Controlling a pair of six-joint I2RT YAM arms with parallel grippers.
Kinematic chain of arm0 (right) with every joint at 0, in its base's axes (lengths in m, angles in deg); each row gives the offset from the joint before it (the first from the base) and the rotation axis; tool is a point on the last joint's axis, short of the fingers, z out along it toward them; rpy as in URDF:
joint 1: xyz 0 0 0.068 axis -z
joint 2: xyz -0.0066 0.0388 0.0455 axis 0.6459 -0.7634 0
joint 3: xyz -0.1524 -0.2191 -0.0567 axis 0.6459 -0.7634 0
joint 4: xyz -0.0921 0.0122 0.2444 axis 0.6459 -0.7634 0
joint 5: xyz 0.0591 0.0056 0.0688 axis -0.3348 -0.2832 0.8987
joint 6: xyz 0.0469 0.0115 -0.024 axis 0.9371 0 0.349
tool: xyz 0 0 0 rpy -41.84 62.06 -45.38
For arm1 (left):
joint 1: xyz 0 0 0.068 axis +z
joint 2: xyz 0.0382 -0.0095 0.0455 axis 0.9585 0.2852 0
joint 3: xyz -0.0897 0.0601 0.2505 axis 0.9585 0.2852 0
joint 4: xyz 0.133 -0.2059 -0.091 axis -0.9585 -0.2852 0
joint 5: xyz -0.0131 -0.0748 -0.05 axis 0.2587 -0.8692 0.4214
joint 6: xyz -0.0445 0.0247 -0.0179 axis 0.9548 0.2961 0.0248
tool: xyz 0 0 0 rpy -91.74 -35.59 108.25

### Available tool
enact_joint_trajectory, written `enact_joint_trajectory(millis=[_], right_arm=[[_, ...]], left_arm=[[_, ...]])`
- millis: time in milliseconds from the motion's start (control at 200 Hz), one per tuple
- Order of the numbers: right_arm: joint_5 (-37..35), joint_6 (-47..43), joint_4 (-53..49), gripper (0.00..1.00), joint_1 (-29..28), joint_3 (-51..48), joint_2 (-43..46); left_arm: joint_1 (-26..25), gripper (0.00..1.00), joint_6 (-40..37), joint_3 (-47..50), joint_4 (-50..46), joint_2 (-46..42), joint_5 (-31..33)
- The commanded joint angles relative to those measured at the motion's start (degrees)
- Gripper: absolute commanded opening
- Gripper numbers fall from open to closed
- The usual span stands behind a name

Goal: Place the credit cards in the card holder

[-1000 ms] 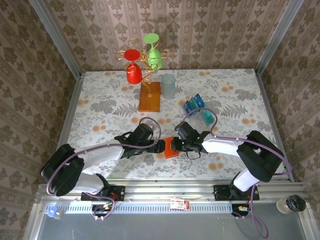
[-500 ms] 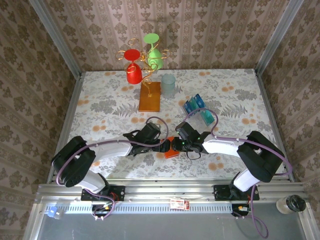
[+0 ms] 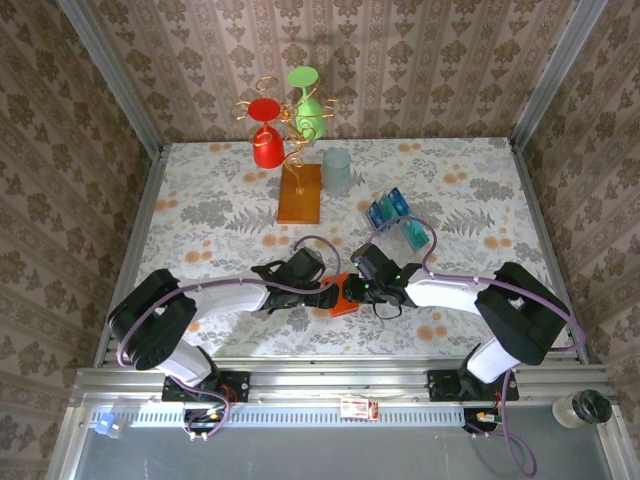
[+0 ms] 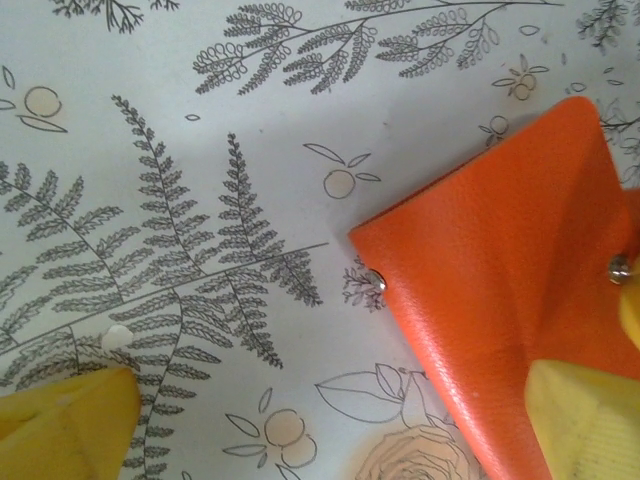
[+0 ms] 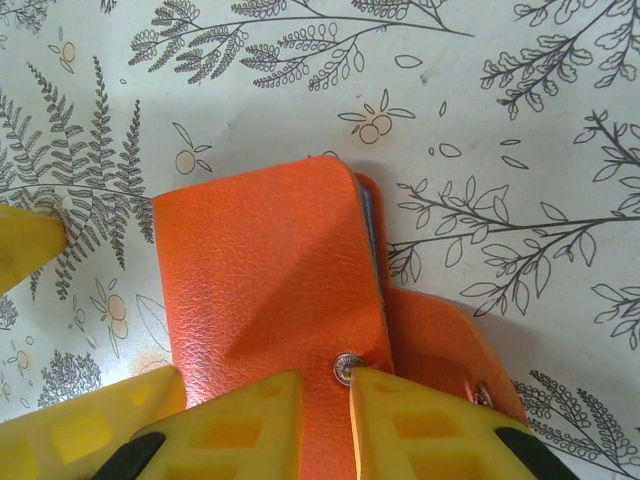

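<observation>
Top view: card holder [image 3: 343, 298] near-centre between left gripper [image 3: 325, 293] and right gripper [image 3: 356, 290], credit cards [image 3: 390, 210] well apart, far-right; left wrist: jaws fully spread, holding nothing, one pad [image 4: 585, 420] over the holder; right wrist: jaws nearly closed, over its snap edge, holding nothing, so I judge the thin flap could slip free and fall shut.

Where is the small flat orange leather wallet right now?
In the top view, the small flat orange leather wallet lies on the floral tablecloth near the front edge, mid-table, between the left gripper and the right gripper.
</observation>
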Motion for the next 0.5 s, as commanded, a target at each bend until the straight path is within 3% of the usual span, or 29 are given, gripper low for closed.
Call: enact_joint_trajectory(millis=[0,210,495], right_arm=[[0.74,-0.20,-3.40,0.20,0.61,0.63,3.49],[-1.85,-3.14,-10.87,0.21,3.22,2.05,11.86],[-2.39,-7.16,-15.52,0.27,4.44,3.64,10.41]], left_arm=[[-0.29,1.00,-1.64,-1.60,-2.21,1.84,0.80],[-0.38,1.00,-4.43,-2.88,-4.60,3.75,1.36],[-0.71,1.00,-10.90,-5.94,-10.38,5.55,3.28]])
